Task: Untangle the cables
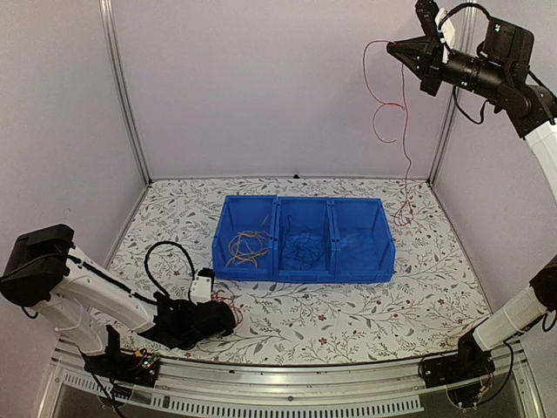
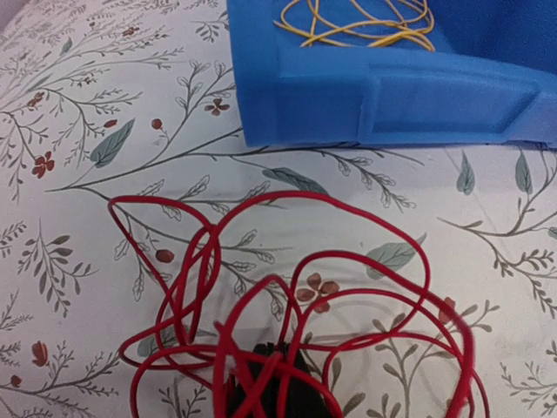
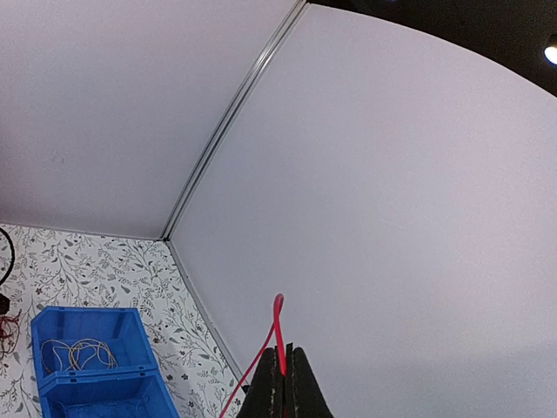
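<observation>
At the near-left corner of the table, the left tool lies low with its tips pressed together in a loose tangle of red cables. Loops cross over the tips; whether any strand is caught between them cannot be told. The tangle lies on the table just in front of the left end of the blue bin.

High above the far-right corner, the right tool is raised, its tips closed and pinching a single red cable. This cable hangs in loops down to the table, just beside the bin's right end.

The bin has three compartments. Yellow-tan cables lie in the left one and dark cables in the middle one.
</observation>
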